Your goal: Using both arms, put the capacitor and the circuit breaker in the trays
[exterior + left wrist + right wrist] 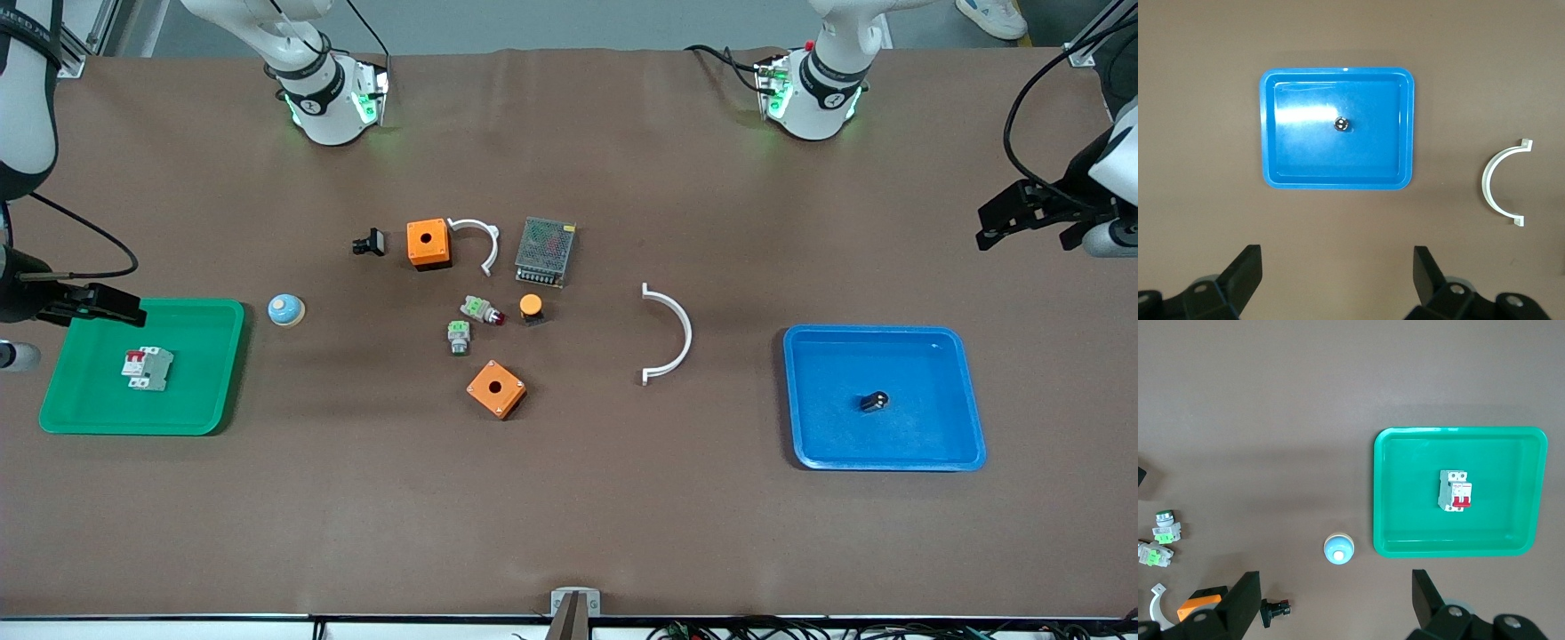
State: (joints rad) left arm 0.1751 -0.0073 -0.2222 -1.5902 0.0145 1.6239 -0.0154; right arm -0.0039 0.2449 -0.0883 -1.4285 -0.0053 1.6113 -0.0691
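Observation:
The capacitor (874,401), a tiny black cylinder with a silvery end, lies in the blue tray (942,453) at the left arm's end of the table; it also shows in the left wrist view (1341,123). The circuit breaker (148,368), white-grey with red levers, lies in the green tray (213,409) at the right arm's end; it also shows in the right wrist view (1454,490). My left gripper (989,222) hangs open and empty in the air off the blue tray's corner (1338,257). My right gripper (124,308) is open and empty over the green tray's edge (1336,580).
Mid-table lie two orange boxes (428,243) (496,388), a mesh power supply (545,252), two green-and-white push buttons (481,309) (458,337), an orange-capped buzzer (531,307), a black clip (369,242) and two white curved clamps (671,333) (480,240). A blue dome (286,309) sits beside the green tray.

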